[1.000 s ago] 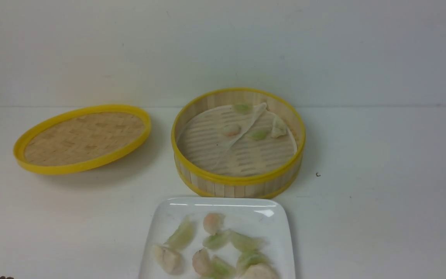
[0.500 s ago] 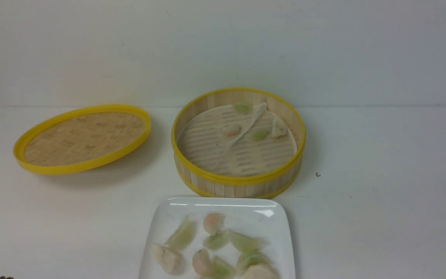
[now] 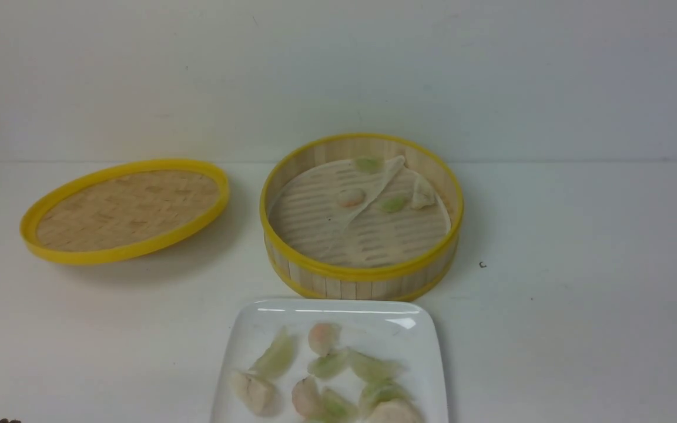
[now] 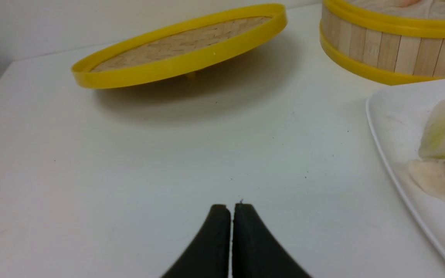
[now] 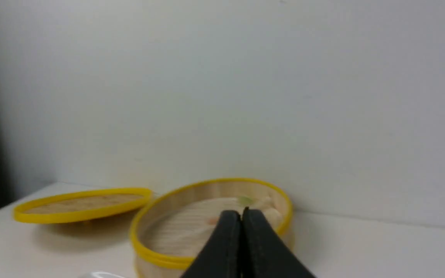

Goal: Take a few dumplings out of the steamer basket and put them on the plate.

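Dumplings [image 3: 327, 376] on plate [image 3: 244, 329], few in basket [image 3: 362, 276]; both tools closed.

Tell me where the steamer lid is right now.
In the front view the lid sits off the basket on the white table, to the robot's left of the steamer basket and beyond the plate, tilted.

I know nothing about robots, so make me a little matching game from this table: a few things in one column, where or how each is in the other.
1. steamer basket
2. woven lid
3. plate
4. left tool

a. shut, holding nothing
b. nearest the camera, many dumplings on it
c. tilted, left of the basket
d. open, a few dumplings inside

Pairs: 1-d, 2-c, 3-b, 4-a
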Tool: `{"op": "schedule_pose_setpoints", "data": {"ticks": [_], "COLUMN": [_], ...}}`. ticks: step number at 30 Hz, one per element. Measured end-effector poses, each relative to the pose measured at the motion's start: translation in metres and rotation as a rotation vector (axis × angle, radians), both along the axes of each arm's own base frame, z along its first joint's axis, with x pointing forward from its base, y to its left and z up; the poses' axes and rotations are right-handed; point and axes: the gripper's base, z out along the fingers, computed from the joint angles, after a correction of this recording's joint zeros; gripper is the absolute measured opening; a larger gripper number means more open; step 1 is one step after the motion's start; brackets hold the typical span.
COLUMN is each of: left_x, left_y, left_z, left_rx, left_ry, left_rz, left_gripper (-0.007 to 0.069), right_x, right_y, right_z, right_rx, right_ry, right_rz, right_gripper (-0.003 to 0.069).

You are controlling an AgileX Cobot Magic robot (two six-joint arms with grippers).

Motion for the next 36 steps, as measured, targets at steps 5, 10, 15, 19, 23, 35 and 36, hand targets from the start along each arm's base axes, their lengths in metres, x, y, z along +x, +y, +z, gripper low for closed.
{"op": "schedule_pose_setpoints", "data": {"ticks": [5,10,15,19,23,35,36], "left_x": [0.0,0.0,0.0,0.0,0.0,0.0,0.0], "left_y": [0.0,0.0,0.0,0.0,0.0,0.0,0.0], "left_z": [0.0,0.0,0.0,0.0,0.0,0.0,0.0], "left_rx": [0.001,0.001,0.001,0.001,0.001,0.001,0.001], "left_ry": [0.0,0.0,-0.001,-0.001,-0.001,-0.001,-0.001], "left_rz": [0.0,0.0,0.0,0.0,0.0,0.0,0.0], "left_gripper": [-0.0006,-0.0006,-0.0006,-0.0006,-0.0006,-0.0006,-0.0006], "right_x": [0.014,0.02,0.021,0.021,0.021,0.021,0.021], "right_y": [-0.006,-0.012,-0.014,-0.014,-0.014,-0.014,-0.014], "right_z": [-0.046,-0.083,-0.088,-0.088,-0.088,-0.088,-0.088], "right_rx": [-0.067,-0.124,-0.147,-0.148,-0.148,-0.148,-0.148], "right_ry": [0.129,0.235,0.244,0.242,0.242,0.242,0.242], "right_rz": [-0.201,-0.299,-0.333,-0.333,-0.333,-0.333,-0.333], "right_gripper": [-0.0014,-0.0015,-0.0015,-0.0015,-0.0015,-0.0015,-0.0015]}}
